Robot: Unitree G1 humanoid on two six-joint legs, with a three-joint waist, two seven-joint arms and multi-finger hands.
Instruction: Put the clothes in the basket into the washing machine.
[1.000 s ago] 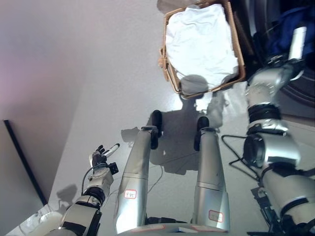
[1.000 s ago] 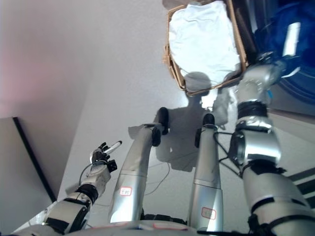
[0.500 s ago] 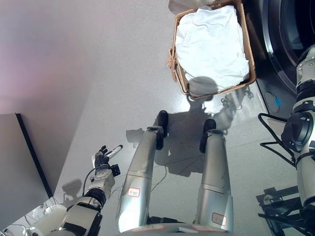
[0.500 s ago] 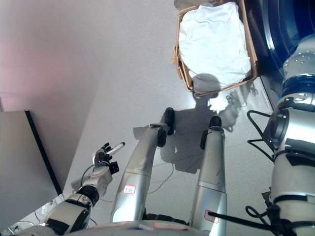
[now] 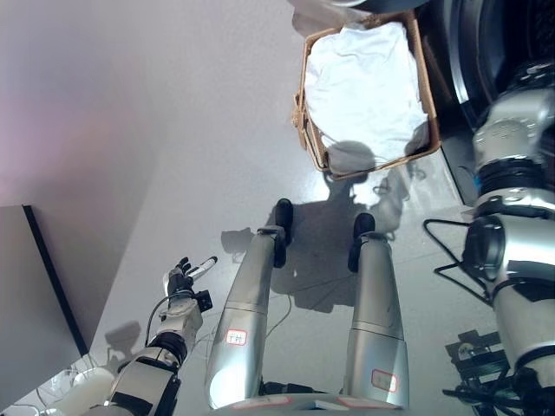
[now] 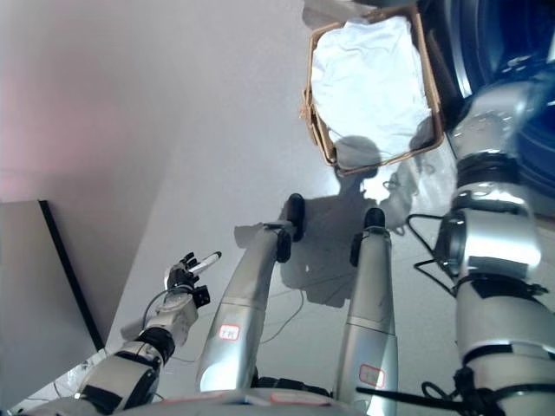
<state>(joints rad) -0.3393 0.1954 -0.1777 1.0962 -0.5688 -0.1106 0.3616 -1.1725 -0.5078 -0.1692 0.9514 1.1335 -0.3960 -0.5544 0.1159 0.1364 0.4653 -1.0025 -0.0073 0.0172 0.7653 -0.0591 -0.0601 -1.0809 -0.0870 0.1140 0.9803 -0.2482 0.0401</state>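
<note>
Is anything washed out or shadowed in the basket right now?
Left eye view: the white clothes are overexposed, folds barely readable, and a round dark shadow covers the basket at its near end. Right eye view: same glare and shadow; the washing machine is dark.

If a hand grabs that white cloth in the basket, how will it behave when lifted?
The white cloth lies crumpled with soft folds, so it will probably sag and drape rather than hold shape. It fills the wicker basket, so it may trail out in a long piece. It looks light; the basket likely stays put.
</note>
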